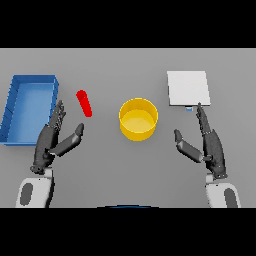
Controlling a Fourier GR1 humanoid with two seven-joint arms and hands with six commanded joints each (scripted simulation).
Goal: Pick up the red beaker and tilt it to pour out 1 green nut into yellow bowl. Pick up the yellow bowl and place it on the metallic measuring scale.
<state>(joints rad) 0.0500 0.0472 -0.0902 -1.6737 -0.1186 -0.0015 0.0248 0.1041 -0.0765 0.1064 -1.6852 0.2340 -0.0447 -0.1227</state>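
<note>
The red beaker (84,103) stands on the grey table (125,65) as a slim, slightly tilted red shape, just beyond the left hand (52,140) and apart from it. That hand rests with fingers straight and thumb spread, holding nothing; its fingertips reach up beside the blue bin (30,107) at the table's left. The yellow bowl (138,119) sits near the middle, well right of the beaker, and nothing green can be made out inside it. The metallic measuring scale (187,88) lies at the far right as a pale square plate, and the right hand (207,145) lies below it, likewise open and empty, its longest finger pointing up to the plate's near edge.

Judging by this layout, the first step is not yet under way: the beaker is ungrasped and the bowl appears to hold no nut. The next move probably calls for the left hand to advance up and to the right, wrap its fingers and thumb around the beaker, lift it, then carry it over the bowl before tilting. The slender beaker could tip or roll if nudged.
</note>
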